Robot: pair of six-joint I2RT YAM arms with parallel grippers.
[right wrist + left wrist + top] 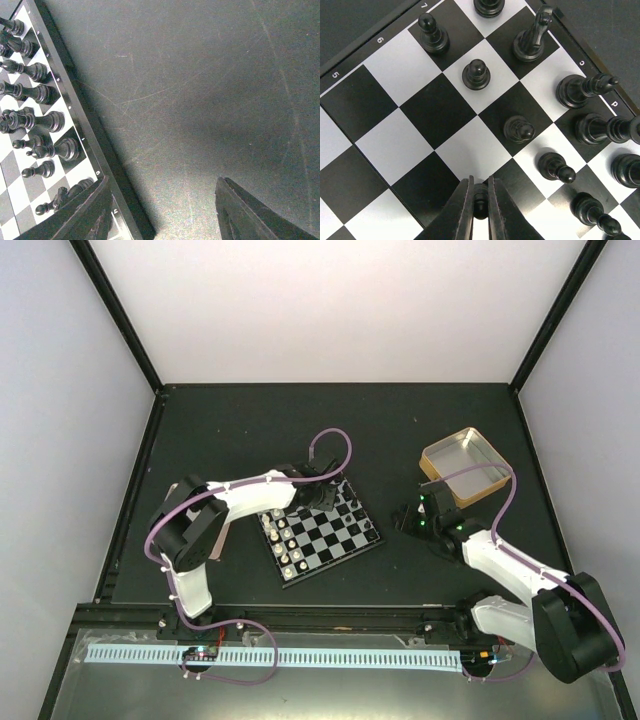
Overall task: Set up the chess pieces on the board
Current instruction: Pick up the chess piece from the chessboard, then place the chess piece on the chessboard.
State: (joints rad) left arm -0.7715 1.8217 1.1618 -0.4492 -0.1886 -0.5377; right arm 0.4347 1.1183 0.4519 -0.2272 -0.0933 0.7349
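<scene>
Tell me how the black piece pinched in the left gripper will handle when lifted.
The black piece, narrower than one square of the board, is probably light and rigid. The set's glossy finish suggests it could slip or swivel in the thin fingers of the left gripper. Slim like the nearby black pawn, it would likely tip if set down crooked.

One board point(325, 535), one tin point(445, 442), two arms point(235, 492); chess pieces point(476, 75) too small to count.

My left arm point(235, 492) stretches forward and inward, left gripper point(480, 180) pinched almost closed; right arm point(505, 562) angles inward, right gripper point(162, 184) spread wide, seemingly hovering low.
</scene>
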